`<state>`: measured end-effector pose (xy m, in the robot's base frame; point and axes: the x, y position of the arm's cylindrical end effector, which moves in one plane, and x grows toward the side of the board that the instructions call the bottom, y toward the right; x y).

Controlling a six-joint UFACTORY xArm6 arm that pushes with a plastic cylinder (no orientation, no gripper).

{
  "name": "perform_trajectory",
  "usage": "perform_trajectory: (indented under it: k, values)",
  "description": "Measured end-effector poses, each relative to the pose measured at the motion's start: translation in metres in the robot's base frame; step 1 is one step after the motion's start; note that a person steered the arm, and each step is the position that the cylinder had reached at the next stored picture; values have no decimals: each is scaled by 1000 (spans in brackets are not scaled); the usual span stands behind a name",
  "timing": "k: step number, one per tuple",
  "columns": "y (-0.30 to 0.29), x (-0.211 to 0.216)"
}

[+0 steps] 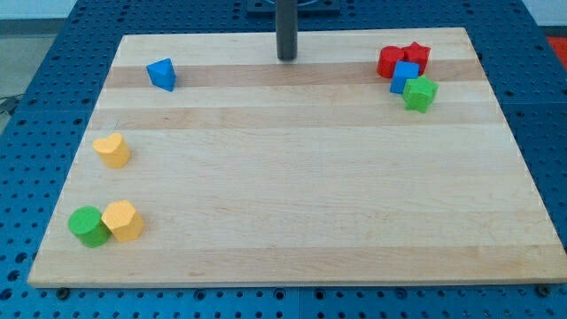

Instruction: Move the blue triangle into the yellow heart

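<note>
Nearest, at the view's bottom left, a green cylinder (89, 226) and a yellow-orange block (123, 220) with faceted sides sit touching each other on the pale wooden surface (301, 186), close to its lower edge. Above them, near the left edge, lies the yellow heart (112, 150), alone, its lobes just readable from this angle. Farther up, toward the view's top left, stands the blue triangle (161, 73), a small wedge well apart from the heart, with only bare wood between the two.

At the view's top right four blocks cluster together: a green block (420, 92) of star-like outline lowest, a blue cube (405, 76) touching it, then a red block (389, 61) and a red star (416, 56) behind, all pressed close.

My tip (286, 58) rests near the top edge, roughly at mid-width, between the blue triangle and the red cluster and touching neither. The rod is dark, smooth and cylindrical; it carries no fingers, so there is nothing open or closed to report.

The surface shows long lengthwise grain in light bands. Around it runs a blue perforated base (540, 106) with regular holes.
</note>
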<state>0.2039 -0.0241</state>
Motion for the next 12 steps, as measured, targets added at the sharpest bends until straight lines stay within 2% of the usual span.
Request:
perform_trajectory:
  k: [2,4,5,6,8,9,10,11,12]
  values:
    - [-60,-11]
    - [-161,-6]
    - [-164,-5]
    - [-202,53]
    - [-203,68]
    - [-209,119]
    - [-209,116]
    - [-206,62]
    - [-178,100]
